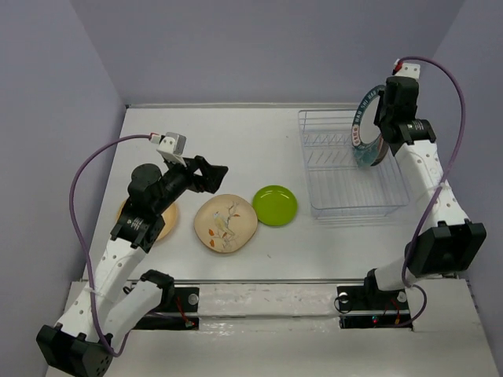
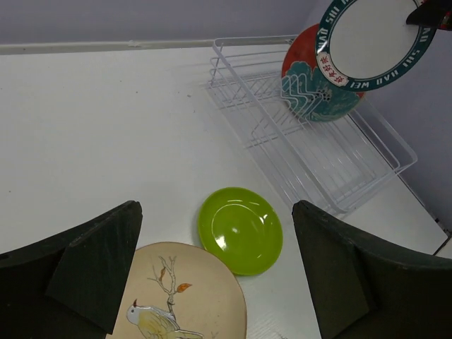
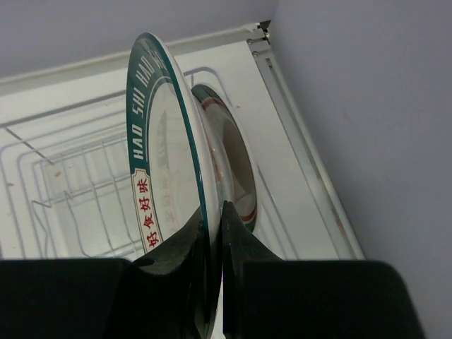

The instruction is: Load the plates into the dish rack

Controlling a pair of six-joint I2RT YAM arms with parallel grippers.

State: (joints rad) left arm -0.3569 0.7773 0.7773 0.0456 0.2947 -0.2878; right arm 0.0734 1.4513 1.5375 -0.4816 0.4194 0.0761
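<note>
Over the white surface [image 1: 236,141], your left end effector [image 1: 211,176] hangs released; your right end effector [image 3: 212,220] grips a plate [image 3: 166,162] above the rack [image 1: 346,192].

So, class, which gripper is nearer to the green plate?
Left. The left gripper hangs open left of the green plate; the right gripper grips a teal-rimmed plate over the dish rack.

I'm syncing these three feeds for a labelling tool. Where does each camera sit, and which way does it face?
Top external: above and behind the bases, looking down on the table; left arm and right arm show.
Left wrist: on the left arm, facing across the lime green plate to the dish rack; its open fingers frame the view.
Right wrist: above the rack, looking down along the teal-rimmed plate; its fingers pinch the rim.
Shared: both wrist views show that plate held over the rack.
</note>
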